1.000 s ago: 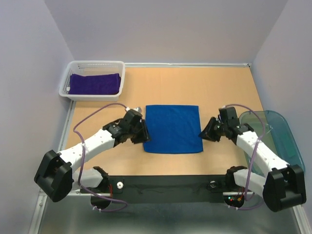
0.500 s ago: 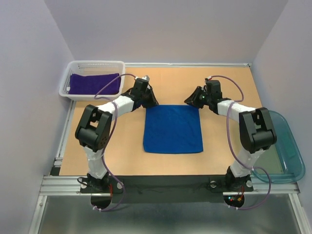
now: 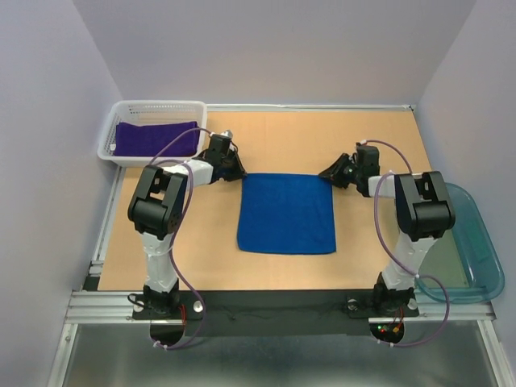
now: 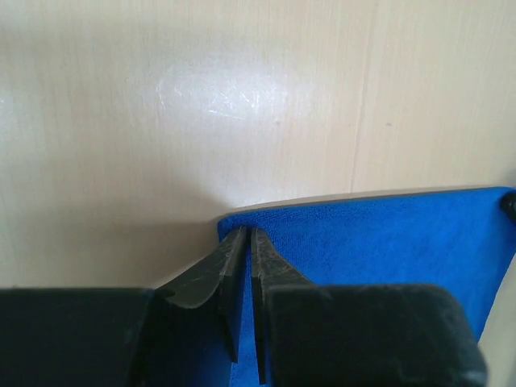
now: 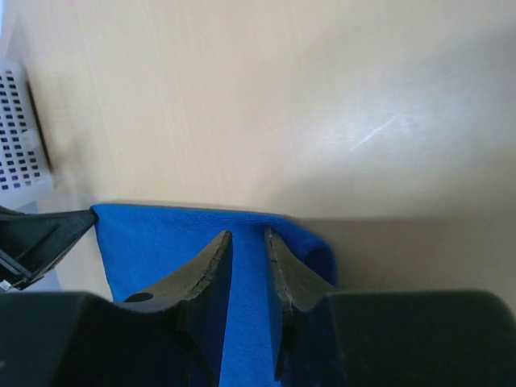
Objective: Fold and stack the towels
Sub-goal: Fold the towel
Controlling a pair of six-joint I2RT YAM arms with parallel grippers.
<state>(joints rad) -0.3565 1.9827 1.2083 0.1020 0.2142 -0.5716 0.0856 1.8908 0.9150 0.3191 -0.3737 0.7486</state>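
The bright blue towel [image 3: 286, 214] lies flat in the middle of the table. My left gripper [image 3: 239, 171] is at its far left corner, shut on the cloth; the left wrist view shows the jaws [image 4: 247, 232] pinched on the blue corner [image 4: 387, 234]. My right gripper [image 3: 327, 175] is at the far right corner, its jaws [image 5: 247, 234] still part open around the edge of the blue cloth [image 5: 153, 242]. The dark purple towel [image 3: 156, 139] lies folded in the white basket [image 3: 153, 106]. The rust-brown towel is out of view.
The white basket stands at the far left, just behind my left gripper; its corner shows in the right wrist view [image 5: 20, 137]. A teal plastic bin [image 3: 476, 242] sits off the table's right edge. Grey walls close the table on three sides.
Both arms swung from the towel's left and right edges to its far corners, then slid slightly outward. The towel's far edge now looks stretched straight between the two grippers.
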